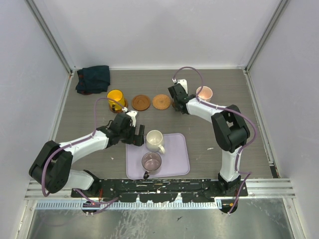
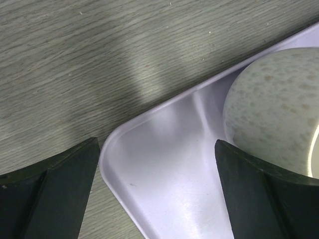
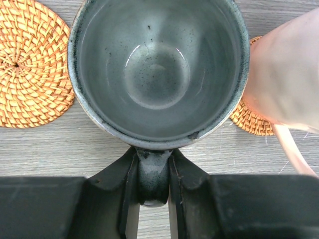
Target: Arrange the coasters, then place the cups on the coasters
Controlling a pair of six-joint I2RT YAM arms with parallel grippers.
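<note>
Made out the grey-green cup [image 3: 157, 64] only from the right wrist, handle pinched in the right gripper [image 3: 153, 172] by the far edge of the table [image 1: 234, 87], its underside hidden. Counted five cups: that one, the pale pink cup [image 1: 204, 93] beside it, the yellow cup [image 1: 115, 97] toward the far left corner, the cream cup [image 1: 155, 141] and mauve cup [image 1: 151, 161] on the lavender tray [image 1: 182, 154]. Counted five sure coasters: dark coaster [image 1: 141, 102] and orange coaster [image 1: 161, 101] bare, third coaster [image 3: 246, 122] half under the pale pink cup, others under the yellow cup and below the grey-green cup; found the left gripper [image 2: 157, 194] spread wide over the tray's corner
</note>
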